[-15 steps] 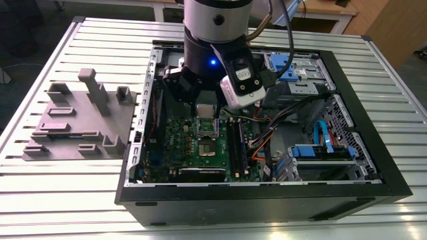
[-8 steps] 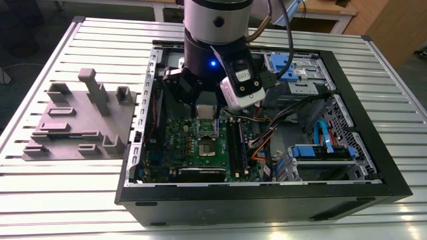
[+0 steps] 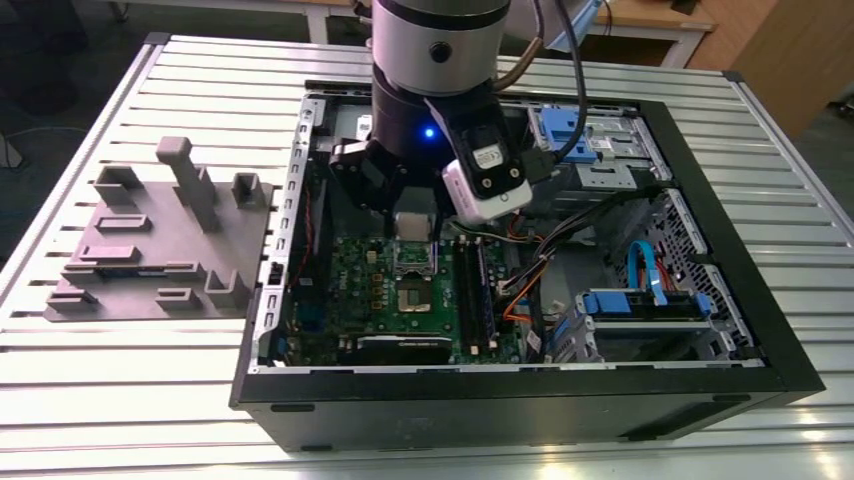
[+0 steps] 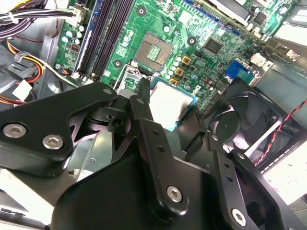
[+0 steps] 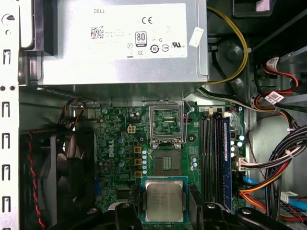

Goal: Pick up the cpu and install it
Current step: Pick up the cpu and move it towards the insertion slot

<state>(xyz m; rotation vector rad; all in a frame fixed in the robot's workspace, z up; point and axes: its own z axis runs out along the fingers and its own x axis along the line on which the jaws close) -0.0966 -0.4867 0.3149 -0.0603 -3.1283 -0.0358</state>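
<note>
**Cpu lifted, socket still empty**

Exterior view's left: plastic tray (image 3: 147,250) on the slatted surface (image 3: 107,380), well apart from the work. Centre: the arm reaches into the open case (image 3: 534,400). The jaws are closed on the cpu (image 5: 164,201) by two opposite edges, above the motherboard (image 5: 115,143) and just beside the open socket (image 5: 165,163). Pickup done, seating left. Room judged tight, with the fan (image 4: 225,124) on one side and memory slots (image 5: 213,158) on the other. Exterior view's right: cables (image 3: 534,275) and drive cage (image 3: 641,305), apart.
</note>
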